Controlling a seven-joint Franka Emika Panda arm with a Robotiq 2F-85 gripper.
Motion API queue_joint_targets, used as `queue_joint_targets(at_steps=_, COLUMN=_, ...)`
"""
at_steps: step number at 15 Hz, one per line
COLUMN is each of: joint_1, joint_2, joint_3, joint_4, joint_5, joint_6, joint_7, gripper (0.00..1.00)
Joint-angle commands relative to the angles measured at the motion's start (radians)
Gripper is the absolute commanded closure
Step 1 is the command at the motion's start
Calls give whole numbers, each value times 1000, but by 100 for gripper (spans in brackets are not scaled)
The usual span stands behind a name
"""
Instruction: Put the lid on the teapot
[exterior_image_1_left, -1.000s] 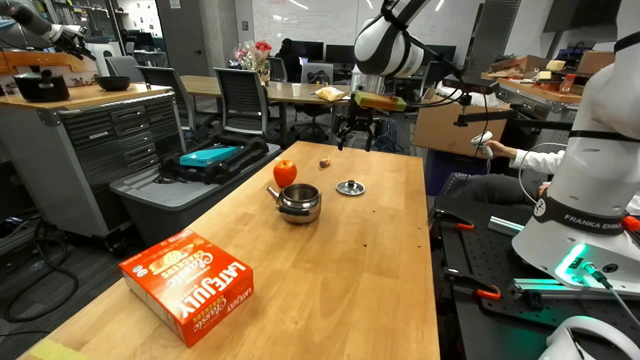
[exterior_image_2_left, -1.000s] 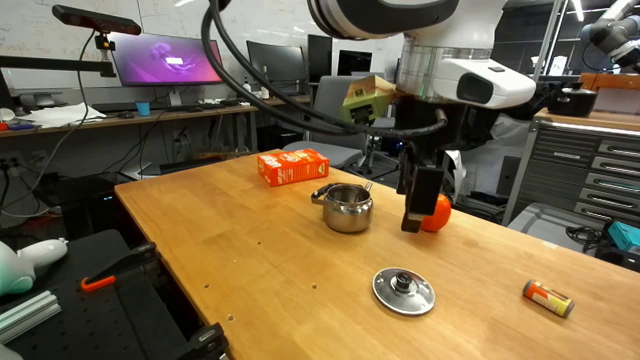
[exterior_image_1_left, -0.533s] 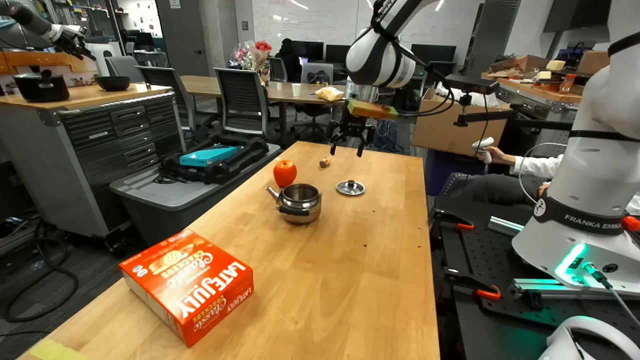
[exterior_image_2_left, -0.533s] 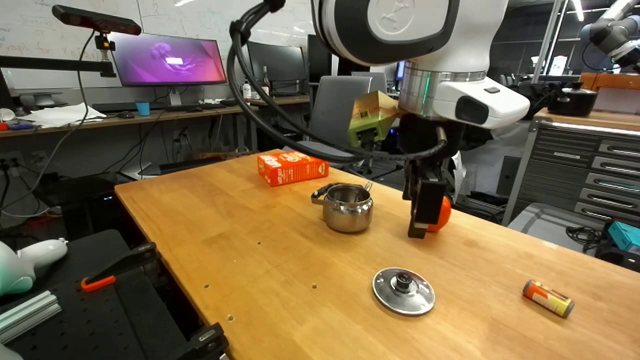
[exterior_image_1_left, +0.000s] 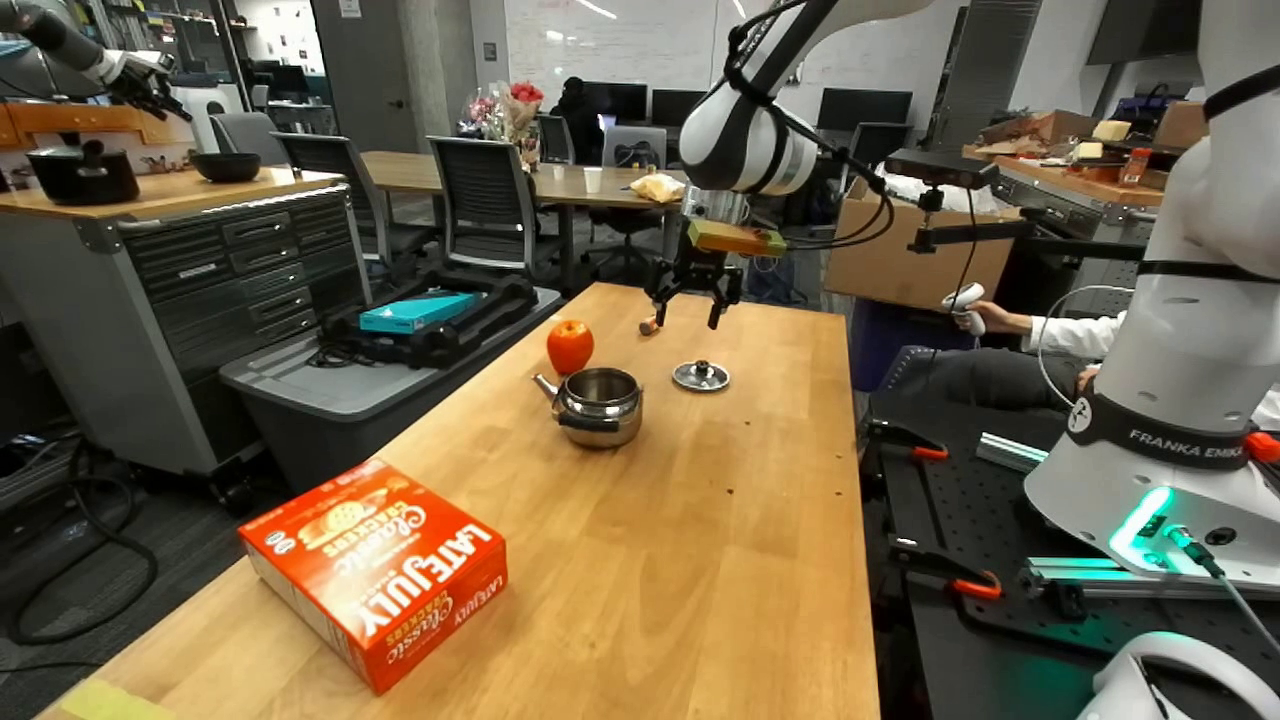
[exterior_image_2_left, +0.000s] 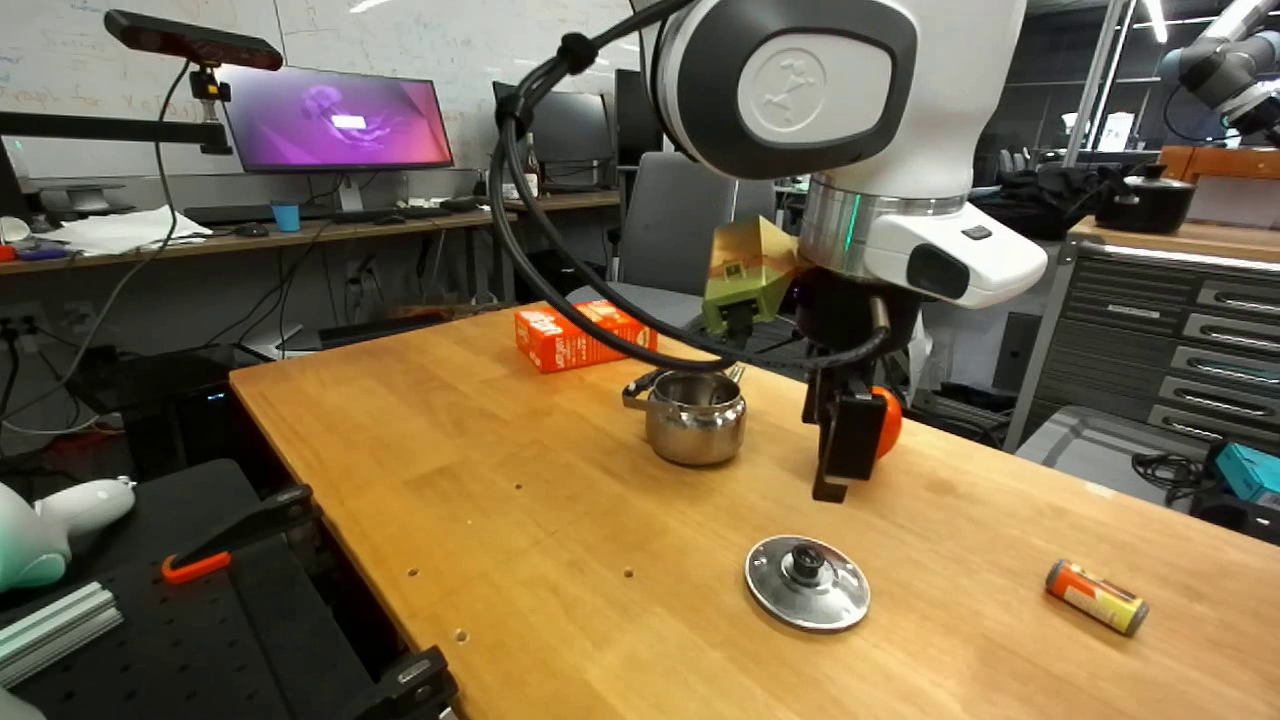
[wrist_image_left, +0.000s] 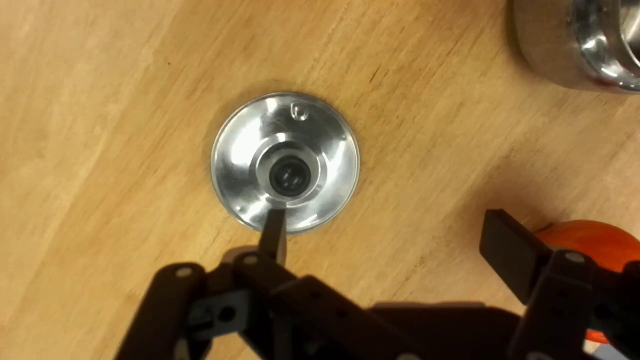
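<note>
On the table (exterior_image_1_left: 700, 580) lay the lid (exterior_image_2_left: 808, 583), knob (wrist_image_left: 290, 176) up

Flat and round, the lid had its axis upright through the black knob. It lay near the pot (exterior_image_2_left: 697, 430), the two apart. The pot stood upright, mouth skyward; its spout (exterior_image_1_left: 545, 386) pointed at the long edge farther from the robot's base (exterior_image_1_left: 1190, 490), and its handle (exterior_image_1_left: 587, 424) lay dropped on the side facing the box (exterior_image_1_left: 372, 560).

Above the lid and to one side hung the gripper (exterior_image_1_left: 686, 322), fingers (wrist_image_left: 512, 255) down and spread wide, only air between. One fingertip crossed the lid's rim in the wrist view; both exterior views showed a gap between them.

Wood ran all around the lid, which sat well inside every table edge. A broad stretch reached from lid and pot to the edge by the base. Off the spout's side, the apple (exterior_image_1_left: 570, 347) stood near the pot and close to the far long edge. The tube (exterior_image_2_left: 1097, 597) lay past the lid; the box lay flat beyond the pot.
</note>
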Motion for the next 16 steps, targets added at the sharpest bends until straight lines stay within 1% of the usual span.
queue_joint_targets(at_steps=1, joint_1=-12, joint_2=57, joint_3=5, joint_4=52, joint_5=14, joint_6=-8, joint_7=-11, gripper=0)
queue_joint_targets(at_steps=6, joint_1=-9, joint_2=110, joint_3=-5, joint_4=80, joint_5=-3, joint_6=-22, joint_7=9, gripper=0)
queue_joint_targets(at_steps=16, joint_1=-12, joint_2=162, joint_3=-15, joint_4=109, joint_5=-13, joint_6=-43, joint_7=20, gripper=0)
